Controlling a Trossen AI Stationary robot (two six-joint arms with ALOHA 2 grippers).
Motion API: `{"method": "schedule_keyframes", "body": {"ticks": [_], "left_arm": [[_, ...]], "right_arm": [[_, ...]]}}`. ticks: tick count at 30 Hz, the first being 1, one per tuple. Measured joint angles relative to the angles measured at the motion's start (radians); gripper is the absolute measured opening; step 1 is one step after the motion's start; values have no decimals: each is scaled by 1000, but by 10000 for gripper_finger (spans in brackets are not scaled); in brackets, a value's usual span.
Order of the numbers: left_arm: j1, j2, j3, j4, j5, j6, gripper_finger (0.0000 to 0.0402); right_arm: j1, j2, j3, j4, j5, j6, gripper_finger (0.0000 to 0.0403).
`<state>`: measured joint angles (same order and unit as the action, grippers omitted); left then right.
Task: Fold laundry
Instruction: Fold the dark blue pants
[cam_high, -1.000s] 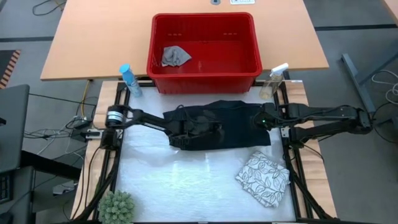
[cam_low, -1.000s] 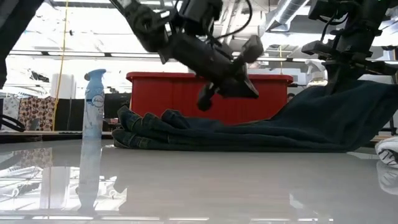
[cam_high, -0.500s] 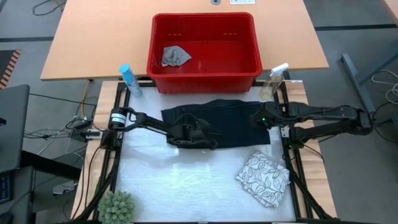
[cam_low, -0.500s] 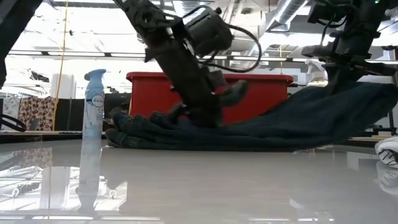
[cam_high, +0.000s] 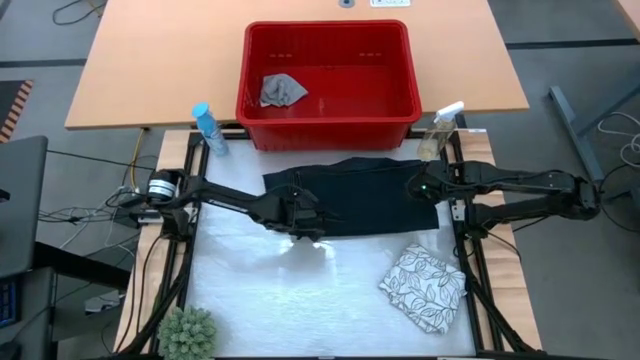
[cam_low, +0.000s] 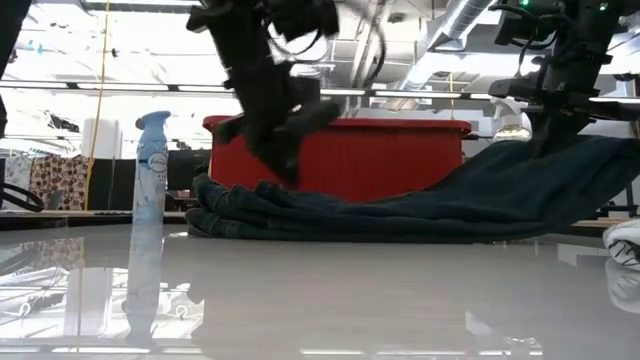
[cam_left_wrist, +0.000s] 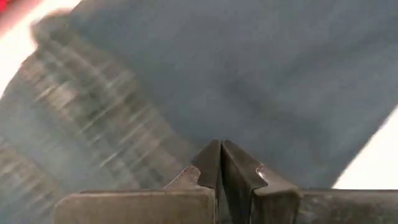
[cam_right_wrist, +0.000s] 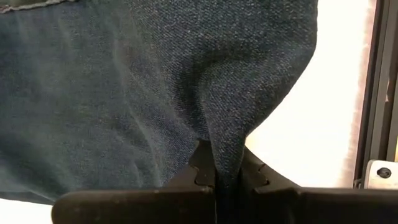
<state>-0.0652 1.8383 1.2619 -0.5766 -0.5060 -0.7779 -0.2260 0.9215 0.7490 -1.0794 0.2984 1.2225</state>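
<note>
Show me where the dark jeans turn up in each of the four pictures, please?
High view: jeans lie mid-table, just in front of the red basket.
Low view: jeans spread across the middle, basket behind.
Left wrist view: denim fills the picture.
Right wrist view: denim pinched in the right gripper.
Shared landmark: the red basket.

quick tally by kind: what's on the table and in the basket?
Garments: 3 — jeans, leaf-print cloth, grey cloth
Spray containers: 2 — blue can, clear bottle
Basket: 1 — red
Plant: 1
Total: 7
</note>
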Motion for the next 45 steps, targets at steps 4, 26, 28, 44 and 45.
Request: {"method": "schedule_keyframes", "body": {"ticks": [4, 26, 28, 44, 45], "left_arm": [[-9, -30, 1, 317, -3, 31, 0], [48, 374, 19, 1094, -57, -28, 0], [50, 374, 22, 1060, -74, -46, 0], [71, 373, 20, 1044, 55, -26, 0], [71, 365, 19, 1045, 92, -24, 0]], "right_arm": [[0, 0, 0, 2, 0, 0, 37], [69, -1, 0, -39, -39, 81, 37], [93, -1, 0, -51, -42, 105, 37], [140, 23, 210, 118, -7, 6, 37], [135, 32, 210, 141, -7, -2, 37]]}}
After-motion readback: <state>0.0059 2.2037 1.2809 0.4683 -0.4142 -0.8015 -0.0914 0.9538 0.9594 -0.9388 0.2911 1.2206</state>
